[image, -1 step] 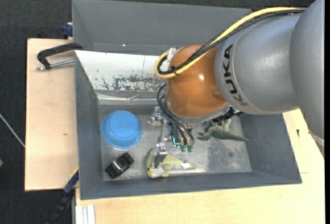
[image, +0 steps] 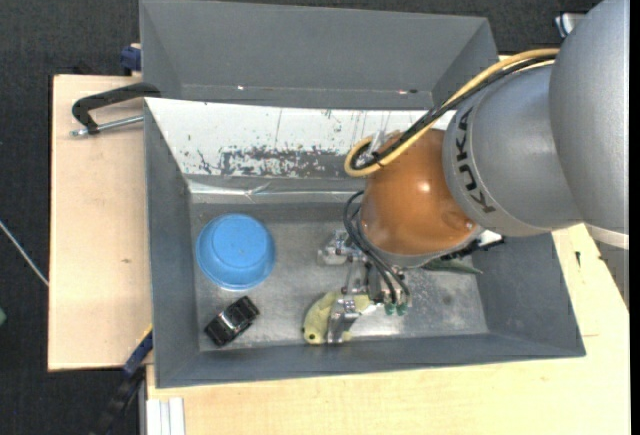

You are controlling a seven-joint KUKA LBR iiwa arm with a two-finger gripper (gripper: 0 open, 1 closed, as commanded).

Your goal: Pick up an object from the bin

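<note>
Down on the bin floor, close to the middle of the front wall, lies a small pale yellow-green thing point(image: 320, 321), lumpy and curved, flat on the grey metal. My hand point(image: 350, 311) is right there, low in the bin, its tip at that thing's right end and either touching it or just beside it; I can't tell which. I also can't tell whether my hand is apart or together, as the metal parts and small wires crowd the view there. The yellow-green thing looks to be resting on the floor.

Above my hand sits the round orange cover point(image: 410, 208) on my wrist, hanging over the floor's middle towards the right wall. A yellow cable point(image: 470, 88) loops out of the cover and runs up along my big grey arm point(image: 540, 143), which comes in over the bin's right rim.

Further out, a blue bowl point(image: 235, 251) stands near the left wall, about halfway between the back and front walls and well apart from my hand. In the front left corner lies a small black thing point(image: 231, 319), blocky and tilted, just below the bowl but not touching it. The grey bin point(image: 300, 53) has tall sloping walls, and the back wall is speckled with dark marks.
</note>
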